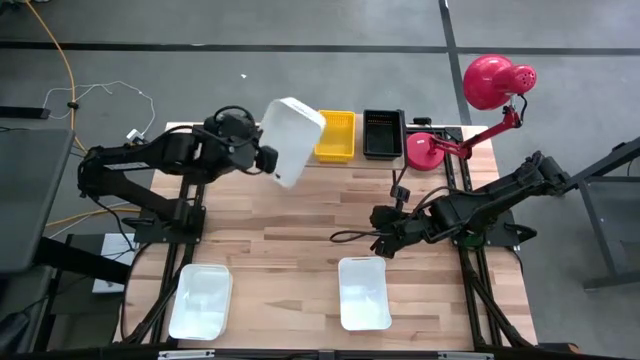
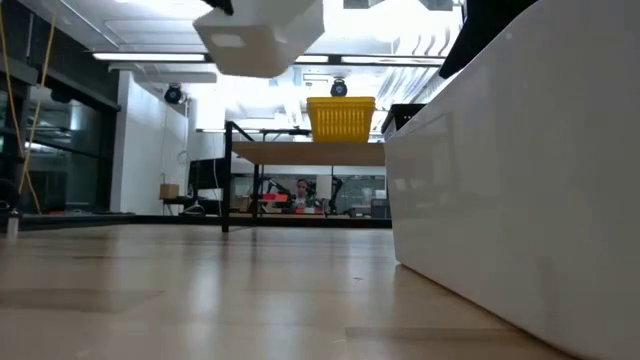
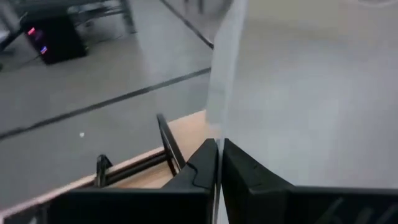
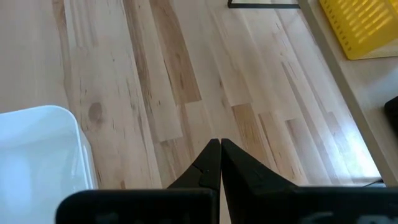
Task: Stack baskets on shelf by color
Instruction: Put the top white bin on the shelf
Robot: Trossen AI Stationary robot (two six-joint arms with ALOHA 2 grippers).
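My left gripper (image 1: 272, 163) is shut on a white basket (image 1: 292, 140), held high over the table's far left part, just in front of the shelf (image 1: 359, 150). The same basket shows at the top of the low view (image 2: 262, 35). On the shelf a yellow basket (image 1: 335, 135) and a black basket (image 1: 383, 133) rest on their bottoms. Two more white baskets (image 1: 200, 300) (image 1: 363, 292) sit flat on the table near its front edge. My right gripper (image 1: 383, 243) hangs shut and empty over the table's middle right. My left gripper pinches the white basket's thin side wall (image 3: 217, 127) between its two fingers, one finger on each face of the wall. The fingers come from the table's left, slanting a little downward. The basket is lifted clear of table and shelf, tilted, standing out beyond the fingertips.
A red desk lamp (image 1: 495, 82) stands with its round base (image 1: 428, 150) at the shelf's right end. Bare table wood lies between the two front baskets and the shelf. Cables run on the floor beyond the far left corner.
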